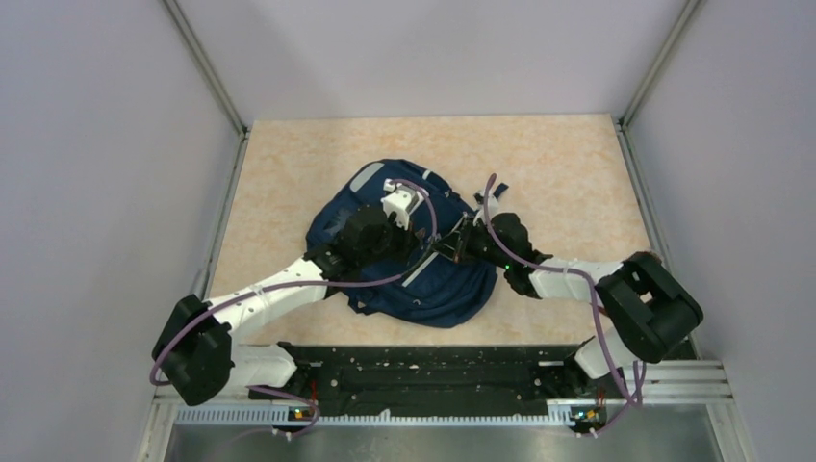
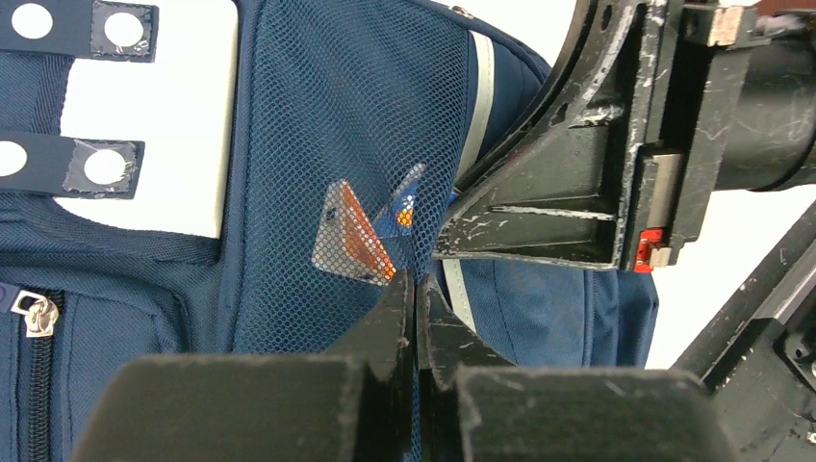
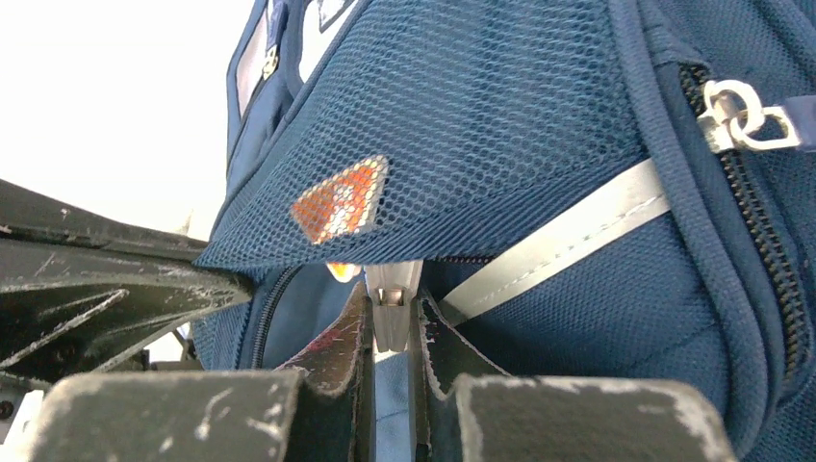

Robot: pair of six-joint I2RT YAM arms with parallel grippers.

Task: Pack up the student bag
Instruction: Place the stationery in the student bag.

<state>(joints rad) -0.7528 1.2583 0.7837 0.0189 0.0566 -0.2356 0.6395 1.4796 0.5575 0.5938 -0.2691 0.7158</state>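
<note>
Pincer states: your left pincer point(image 2: 415, 291) is fully closed, tips at the mesh pocket point(image 2: 337, 125); whether it grips, you cannot tell. Your right pincer point(image 3: 393, 313) is nipped onto the end of an orange-printed item partly inside the mesh pocket. Both are at the student bag point(image 1: 447, 289), which lies at the middle of the desk point(image 1: 568, 164).

Soft, even overhead light, shadows faint. Behind the student bag point(image 3: 539, 144) the wrist views blow out white.
</note>
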